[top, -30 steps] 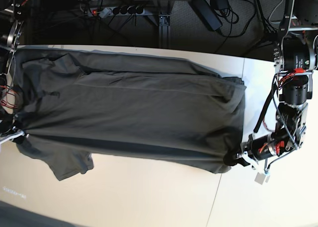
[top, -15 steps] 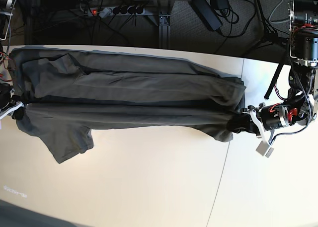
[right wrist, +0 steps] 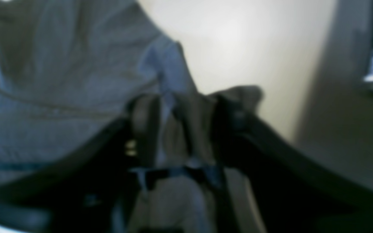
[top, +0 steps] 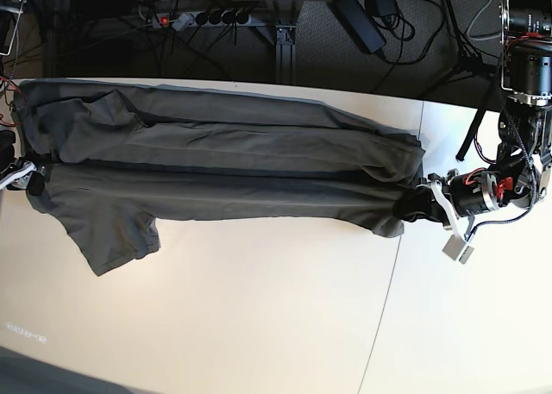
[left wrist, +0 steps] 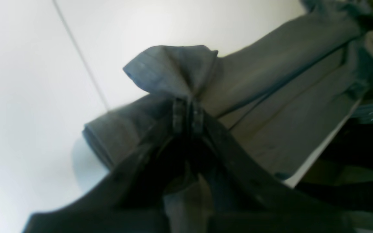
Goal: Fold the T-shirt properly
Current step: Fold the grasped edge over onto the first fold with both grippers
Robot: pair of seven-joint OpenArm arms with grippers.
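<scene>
- Dark floor with cables and a power strip (top: 200,18) lies behind a pale worktop (top: 259,316) crossed by a thin seam.
- Stretched lengthwise along the worktop's far half lies the T-shirt (top: 224,165), doubled over itself, one sleeve (top: 116,239) spilling toward the near side.
- At the base view's right end, the left hand (top: 418,206) pinches a bunched corner of the fabric; the left wrist view shows its fingertips (left wrist: 179,115) pressed together on the cloth.
- At the opposite end, the right hand (top: 30,180) is opening at the garment's edge; in the blurred right wrist view, fabric sits between its fingers (right wrist: 142,124).
</scene>
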